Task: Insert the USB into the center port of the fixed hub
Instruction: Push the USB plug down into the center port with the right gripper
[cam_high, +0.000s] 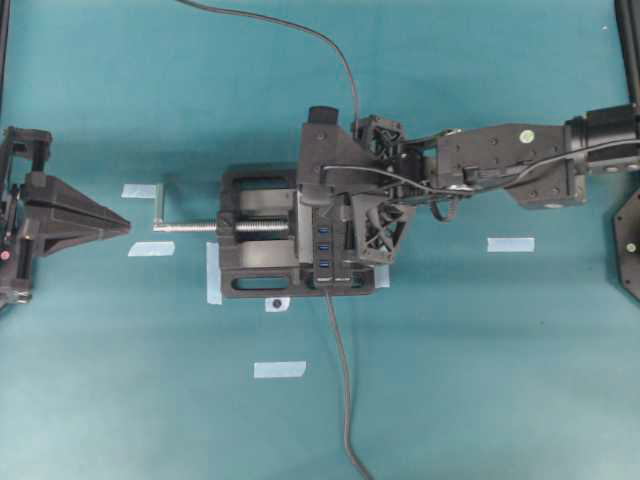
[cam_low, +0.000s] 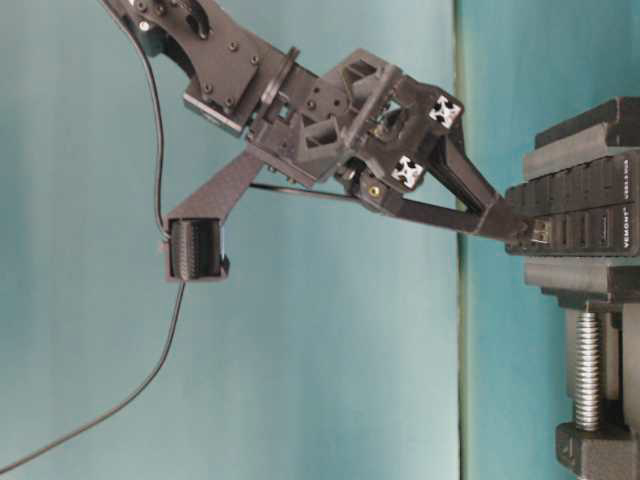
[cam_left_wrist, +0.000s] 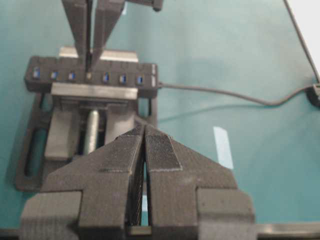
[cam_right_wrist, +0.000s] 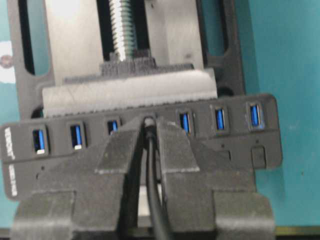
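Observation:
The fixed hub (cam_right_wrist: 235, 145) is a long black strip with a row of blue slots, clamped in the vise. My right gripper (cam_right_wrist: 148, 125) is shut on the USB (cam_right_wrist: 149, 123), with its dark cable (cam_right_wrist: 154, 200) running back between the fingers. The plug's tip sits at the center port, which the plug and fingertips hide; three blue slots show on each side. How deep the plug sits I cannot tell. From table level, the right fingertips (cam_low: 505, 222) touch the hub (cam_low: 590, 210). My left gripper (cam_left_wrist: 144, 131) is shut and empty, well short of the vise (cam_left_wrist: 60, 135).
The black vise (cam_high: 255, 275) with its silver screw (cam_high: 190, 227) stands mid-table. The hub's own cable (cam_high: 340, 380) trails toward the near edge. The USB cable (cam_high: 300, 25) loops off the far edge. Pale tape strips (cam_high: 510, 244) (cam_high: 279, 369) lie around.

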